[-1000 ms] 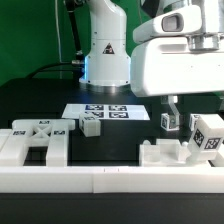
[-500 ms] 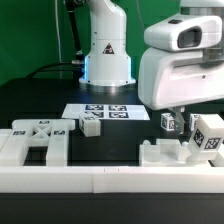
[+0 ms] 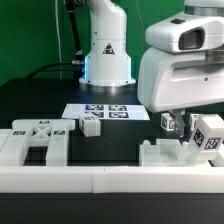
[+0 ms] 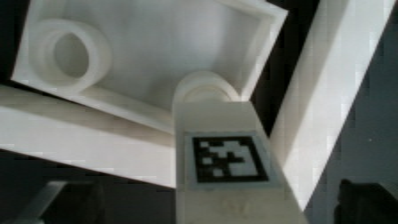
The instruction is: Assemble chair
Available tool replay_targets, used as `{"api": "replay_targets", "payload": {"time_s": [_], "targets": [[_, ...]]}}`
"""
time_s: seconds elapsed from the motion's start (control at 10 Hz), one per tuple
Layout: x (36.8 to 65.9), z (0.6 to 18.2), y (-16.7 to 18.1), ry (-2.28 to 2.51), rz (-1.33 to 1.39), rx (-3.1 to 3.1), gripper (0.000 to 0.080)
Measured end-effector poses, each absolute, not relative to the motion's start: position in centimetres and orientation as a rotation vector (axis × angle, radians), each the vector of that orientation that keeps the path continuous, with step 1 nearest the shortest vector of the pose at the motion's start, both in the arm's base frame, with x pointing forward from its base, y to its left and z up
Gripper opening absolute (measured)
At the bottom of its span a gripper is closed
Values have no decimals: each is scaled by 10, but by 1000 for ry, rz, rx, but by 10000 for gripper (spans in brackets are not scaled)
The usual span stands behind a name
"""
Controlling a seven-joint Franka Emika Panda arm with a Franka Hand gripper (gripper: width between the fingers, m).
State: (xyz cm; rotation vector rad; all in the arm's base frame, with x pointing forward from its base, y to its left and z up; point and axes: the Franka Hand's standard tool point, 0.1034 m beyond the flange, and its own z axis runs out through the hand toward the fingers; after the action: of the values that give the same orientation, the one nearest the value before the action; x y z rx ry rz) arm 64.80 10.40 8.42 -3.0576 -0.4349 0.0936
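Chair parts (image 3: 40,140) lie scattered; tagged piece (image 4: 222,150) seemingly under claw (image 3: 178,115).

Lab: marker board (image 3: 100,112), green backdrop (image 3: 30,40)

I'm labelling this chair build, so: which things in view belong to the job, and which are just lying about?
Belong to the job: wide chair part, small tagged block, small tagged piece, big tagged block, low white part.

Just lying about: marker board, long white border wall.
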Motion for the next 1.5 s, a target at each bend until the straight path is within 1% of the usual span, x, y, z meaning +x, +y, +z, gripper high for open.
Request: {"api": "replay_targets", "payload": {"time_s": [0.3, 0.4, 0.5, 0.6, 0.7, 1.1, 1.5], "targets": [[650, 86, 104, -452, 88, -3055, 649], [650, 86, 103, -454, 88, -3054, 553], [650, 86, 103, -457, 88, -3054, 553], [650, 86, 103, -458, 88, -3053, 334], [651, 87, 102, -461, 87, -3053, 289], [652, 86, 94, -463, 31, -3051, 289], [649, 86, 92, -137, -74, -3078, 291]]}}
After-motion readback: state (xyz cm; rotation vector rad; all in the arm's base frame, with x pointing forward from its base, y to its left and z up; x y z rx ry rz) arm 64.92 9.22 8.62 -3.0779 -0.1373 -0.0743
